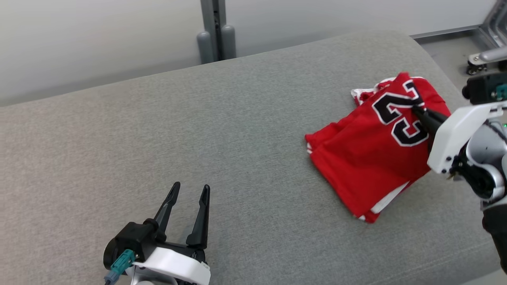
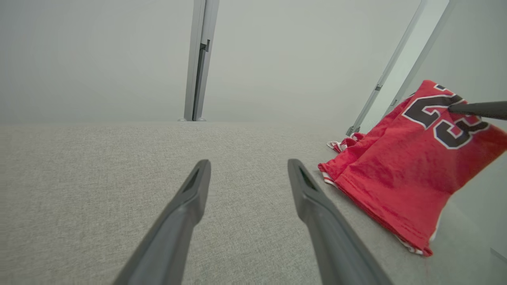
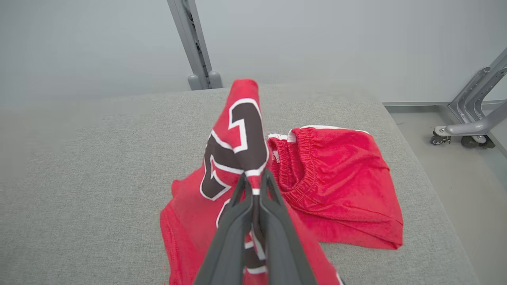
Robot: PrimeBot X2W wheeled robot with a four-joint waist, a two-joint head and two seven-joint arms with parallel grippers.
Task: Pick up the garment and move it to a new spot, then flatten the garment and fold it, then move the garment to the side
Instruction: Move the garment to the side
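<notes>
**A:** Head view first. Give me the count!

**B:** One garment (image 1: 368, 158), red with a black 23, and two grippers, both mine. The garment lies at the right end of the grey padded surface (image 1: 198, 130). Its long axis runs from the far edge back towards me, white-trimmed end farthest. My right gripper (image 1: 418, 110) is clamped on the numbered fold. My left gripper (image 1: 191, 186) sits at lower left, fingers apart, well clear of the cloth.

**A:** And the room?

**B:** Pale wall, one grey post (image 1: 216, 31), one wheeled frame (image 1: 481, 59) at far right.

**A:** Left wrist view?

**B:** My fingers are spread over bare surface. The garment is off to the right, its pinched part raised and its lower edge on the surface.

**A:** Right wrist view?

**B:** My fingers are together on the numbered fold, which stands up as a ridge. The elastic waistband (image 3: 297, 166) is just right of it.
</notes>
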